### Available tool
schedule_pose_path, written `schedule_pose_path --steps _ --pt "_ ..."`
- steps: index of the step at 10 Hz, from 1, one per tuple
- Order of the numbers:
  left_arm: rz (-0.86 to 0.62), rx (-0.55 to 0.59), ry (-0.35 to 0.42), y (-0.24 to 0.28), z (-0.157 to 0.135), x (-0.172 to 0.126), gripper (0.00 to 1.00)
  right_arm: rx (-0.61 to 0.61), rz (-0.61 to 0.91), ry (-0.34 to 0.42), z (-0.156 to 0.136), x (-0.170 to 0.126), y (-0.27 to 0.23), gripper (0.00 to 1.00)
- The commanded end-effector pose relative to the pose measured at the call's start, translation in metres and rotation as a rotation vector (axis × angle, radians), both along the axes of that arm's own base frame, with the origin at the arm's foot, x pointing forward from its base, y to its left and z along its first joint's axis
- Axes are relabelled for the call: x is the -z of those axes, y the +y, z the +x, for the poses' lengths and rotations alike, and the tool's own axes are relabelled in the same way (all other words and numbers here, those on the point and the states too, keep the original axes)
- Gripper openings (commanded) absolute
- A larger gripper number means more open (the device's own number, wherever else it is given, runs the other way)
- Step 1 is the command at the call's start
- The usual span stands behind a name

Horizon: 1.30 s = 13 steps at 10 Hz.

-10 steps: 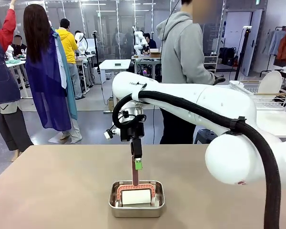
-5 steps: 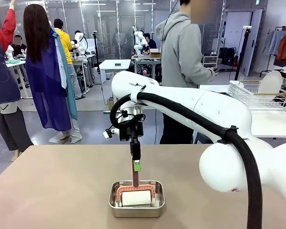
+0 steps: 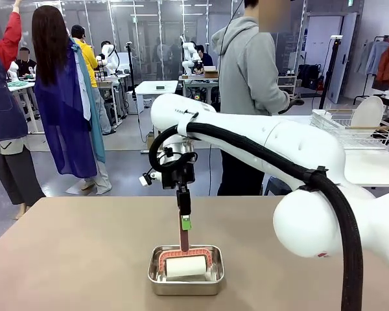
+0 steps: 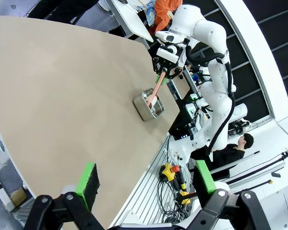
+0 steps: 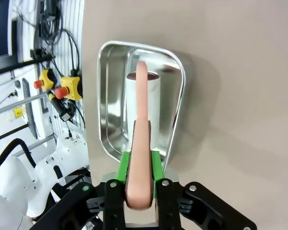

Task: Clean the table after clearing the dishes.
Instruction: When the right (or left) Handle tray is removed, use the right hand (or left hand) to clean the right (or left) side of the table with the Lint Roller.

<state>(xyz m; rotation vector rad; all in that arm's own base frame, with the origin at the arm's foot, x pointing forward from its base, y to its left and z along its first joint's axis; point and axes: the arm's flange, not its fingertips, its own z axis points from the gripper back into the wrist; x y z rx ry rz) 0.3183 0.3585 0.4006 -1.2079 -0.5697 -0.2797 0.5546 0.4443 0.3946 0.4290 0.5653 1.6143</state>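
Front view, pink handle [image 3: 183,241] upright in pan [image 3: 155,277], right end effector [image 3: 185,223] clamped

One desk [image 3: 84,259] carries one steel pan [image 3: 185,285], near the middle of its near edge; in the pan is one roller [image 3: 185,266], with one white roll and one pink handle. Two white arms bring two grippers, the left gripper [image 4: 145,178] and the right gripper [image 5: 140,163], each with two green pads; one person in a grey hoodie [image 3: 249,71] is beyond the desk's far edge. One white wire rack [image 3: 350,126] stands past the desk's far right corner; two yellow boxes with red buttons [image 5: 43,81] sit off its near edge.
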Motion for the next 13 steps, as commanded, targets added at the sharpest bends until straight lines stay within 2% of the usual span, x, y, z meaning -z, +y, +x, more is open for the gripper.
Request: schedule_pose_path --steps 1,2,5,7,9,12,13 --pt "-0.002 -0.005 0.003 -0.004 -0.007 -0.002 1.0 0.089 -0.062 -0.039 -0.004 -0.033 -0.004 0.11" --pt "-0.002 -0.005 0.003 -0.004 -0.007 -0.002 1.0 0.283 -0.131 -0.044 -0.03 -0.05 -0.042 0.11" --pt "-0.002 -0.005 0.003 -0.004 -0.007 -0.002 1.0 0.646 0.017 -0.045 -0.098 -0.074 -0.154 0.11" --pt "-0.002 -0.005 0.003 -0.004 -0.007 -0.002 1.0 0.952 0.178 0.095 -0.127 -0.064 -0.219 0.11" --pt "-0.002 -0.005 0.003 -0.004 -0.007 -0.002 1.0 1.021 0.18 0.193 -0.134 -0.034 -0.265 0.11" --pt "-0.002 -0.005 0.003 -0.004 -0.007 -0.002 1.0 1.146 0.135 0.395 -0.151 0.045 -0.336 0.11" --pt "-0.002 -0.005 0.003 -0.004 -0.007 -0.002 1.0 1.121 0.191 0.4 -0.158 0.066 -0.348 0.11"
